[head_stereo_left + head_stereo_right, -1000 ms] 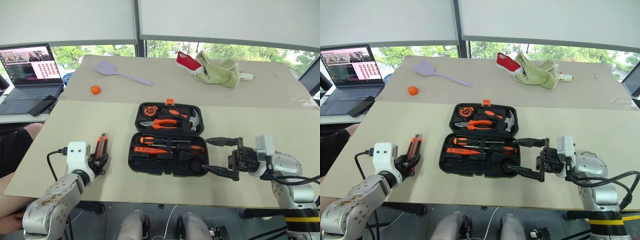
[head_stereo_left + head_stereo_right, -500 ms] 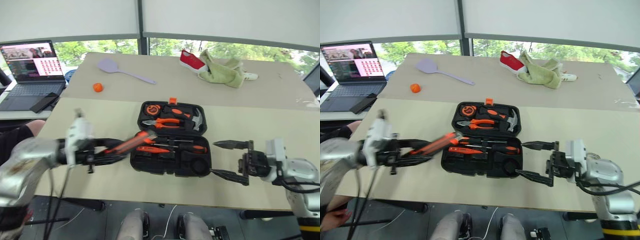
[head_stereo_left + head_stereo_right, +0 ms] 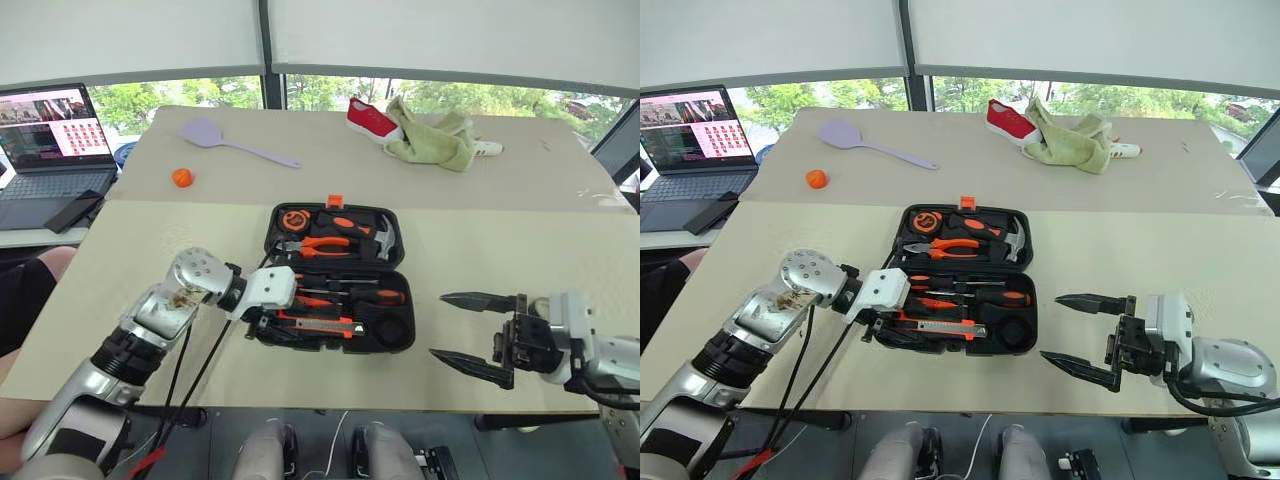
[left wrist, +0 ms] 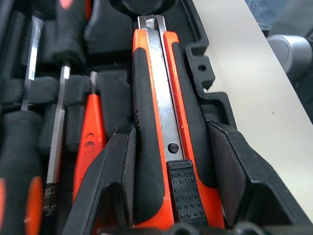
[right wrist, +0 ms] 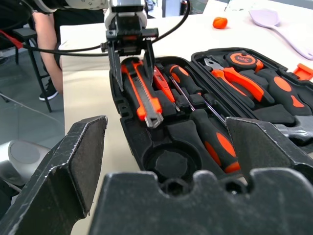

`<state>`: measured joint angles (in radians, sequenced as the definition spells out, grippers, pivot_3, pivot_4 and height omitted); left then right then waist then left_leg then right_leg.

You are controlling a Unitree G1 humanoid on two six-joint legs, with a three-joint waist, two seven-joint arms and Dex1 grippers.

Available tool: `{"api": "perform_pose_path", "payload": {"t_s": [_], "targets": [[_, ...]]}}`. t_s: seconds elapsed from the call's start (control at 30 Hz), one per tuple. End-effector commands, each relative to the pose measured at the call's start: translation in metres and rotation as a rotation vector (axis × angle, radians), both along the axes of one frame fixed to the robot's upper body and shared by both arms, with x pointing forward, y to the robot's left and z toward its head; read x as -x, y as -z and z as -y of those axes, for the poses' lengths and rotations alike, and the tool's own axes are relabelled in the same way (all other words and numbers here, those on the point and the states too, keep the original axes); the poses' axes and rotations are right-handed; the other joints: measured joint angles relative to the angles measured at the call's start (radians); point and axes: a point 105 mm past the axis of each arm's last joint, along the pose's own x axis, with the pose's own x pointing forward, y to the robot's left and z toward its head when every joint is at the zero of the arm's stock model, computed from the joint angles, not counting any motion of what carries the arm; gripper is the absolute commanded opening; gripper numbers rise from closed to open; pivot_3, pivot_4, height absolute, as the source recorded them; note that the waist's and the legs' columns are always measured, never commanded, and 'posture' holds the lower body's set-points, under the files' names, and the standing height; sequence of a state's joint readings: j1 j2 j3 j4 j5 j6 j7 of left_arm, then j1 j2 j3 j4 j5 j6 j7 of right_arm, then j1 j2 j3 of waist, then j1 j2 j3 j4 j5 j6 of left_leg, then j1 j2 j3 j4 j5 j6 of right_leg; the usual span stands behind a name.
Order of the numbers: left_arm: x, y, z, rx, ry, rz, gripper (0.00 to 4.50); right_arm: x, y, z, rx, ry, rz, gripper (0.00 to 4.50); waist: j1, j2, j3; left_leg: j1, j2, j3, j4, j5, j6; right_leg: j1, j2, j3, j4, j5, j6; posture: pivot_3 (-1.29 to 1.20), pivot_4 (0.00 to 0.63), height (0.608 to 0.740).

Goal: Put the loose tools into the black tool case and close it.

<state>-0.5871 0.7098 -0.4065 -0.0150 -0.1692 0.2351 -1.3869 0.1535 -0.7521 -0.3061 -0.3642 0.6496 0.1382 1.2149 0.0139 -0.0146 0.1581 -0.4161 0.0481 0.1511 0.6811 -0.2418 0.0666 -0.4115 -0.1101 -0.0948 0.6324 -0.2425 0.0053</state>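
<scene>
left fingers grip the utility knife by its rear, blade end lying over the front recess of the black tool case. risk: released skewed, it sits proud & blocks the lid. right gripper wide open, empty, beside the case.

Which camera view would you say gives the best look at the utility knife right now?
The left wrist view: the utility knife runs up the frame between the left gripper fingers. The right wrist view shows its whole length from farther off. The eye views show it small, at the black tool case near edge.
</scene>
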Motion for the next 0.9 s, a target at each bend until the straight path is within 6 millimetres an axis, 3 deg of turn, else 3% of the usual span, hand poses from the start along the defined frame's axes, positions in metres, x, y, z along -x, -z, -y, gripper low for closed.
{"api": "perform_pose_path", "payload": {"t_s": [0.03, 0.17, 0.23, 0.3, 0.4, 0.6, 0.7, 0.9], "targets": [[0.003, -0.001, 0.000, -0.027, 0.022, -0.006, 1.73, 0.003, -0.011, 0.001, 0.000, 0.013, 0.041, 4.50, 0.000, 0.000, 0.000, 0.000, 0.000, 0.000, 0.000, 0.000, 0.000, 0.000, 0.000, 0.000, 0.000, 0.000, 0.000, 0.00, 0.150, 0.740], [0.003, 0.003, -0.002, -0.043, -0.009, -0.030, 1.73, 0.001, -0.010, 0.002, 0.000, 0.021, 0.039, 4.50, -0.001, 0.000, 0.000, 0.000, 0.000, 0.000, 0.001, 0.000, 0.001, 0.001, 0.000, 0.000, 0.000, 0.000, 0.000, 0.00, 0.150, 0.740], [0.006, -0.003, 0.003, 0.011, 0.013, -0.030, 2.73, -0.001, -0.009, 0.002, -0.001, 0.023, 0.038, 4.50, 0.000, 0.000, 0.000, 0.000, 0.000, 0.000, 0.001, 0.000, 0.001, 0.001, 0.000, 0.000, 0.000, 0.000, 0.000, 0.00, 0.150, 0.740], [0.005, -0.016, 0.010, 0.107, 0.020, -0.015, 3.22, -0.002, -0.009, 0.002, -0.002, 0.025, 0.037, 4.50, 0.000, 0.000, 0.000, 0.000, 0.000, 0.000, 0.001, 0.000, 0.000, 0.001, 0.000, 0.000, 0.000, 0.000, 0.000, 0.00, 0.150, 0.740], [0.002, -0.033, 0.015, 0.209, 0.017, 0.022, 3.22, -0.004, -0.008, 0.002, -0.002, 0.025, 0.035, 4.50, 0.000, 0.000, 0.000, 0.000, 0.000, 0.000, 0.002, 0.000, 0.001, 0.002, -0.001, 0.000, 0.000, 0.000, 0.001, 0.00, 0.150, 0.740], [-0.005, -0.042, 0.006, 0.272, -0.017, 0.069, 3.22, -0.006, -0.007, 0.001, -0.007, 0.025, 0.030, 4.50, 0.000, 0.000, 0.000, 0.001, 0.000, -0.001, 0.003, 0.000, 0.001, 0.002, -0.001, -0.001, 0.001, 0.000, 0.001, 0.00, 0.150, 0.740], [-0.002, -0.035, 0.003, 0.283, -0.003, 0.057, 2.39, -0.007, -0.006, 0.001, -0.011, 0.026, 0.026, 4.50, 0.000, 0.000, 0.000, 0.001, 0.000, -0.001, 0.003, 0.000, 0.001, 0.003, -0.001, -0.001, 0.001, 0.000, 0.001, 0.00, 0.150, 0.740], [0.002, 0.002, 0.004, 0.239, -0.020, 0.050, 0.17, -0.008, -0.003, 0.000, -0.021, 0.037, 0.022, 4.50, 0.002, 0.000, 0.000, 0.001, 0.000, -0.001, 0.003, 0.000, 0.001, 0.003, -0.001, -0.001, 0.001, 0.000, 0.001, 0.00, 0.150, 0.740]]}}
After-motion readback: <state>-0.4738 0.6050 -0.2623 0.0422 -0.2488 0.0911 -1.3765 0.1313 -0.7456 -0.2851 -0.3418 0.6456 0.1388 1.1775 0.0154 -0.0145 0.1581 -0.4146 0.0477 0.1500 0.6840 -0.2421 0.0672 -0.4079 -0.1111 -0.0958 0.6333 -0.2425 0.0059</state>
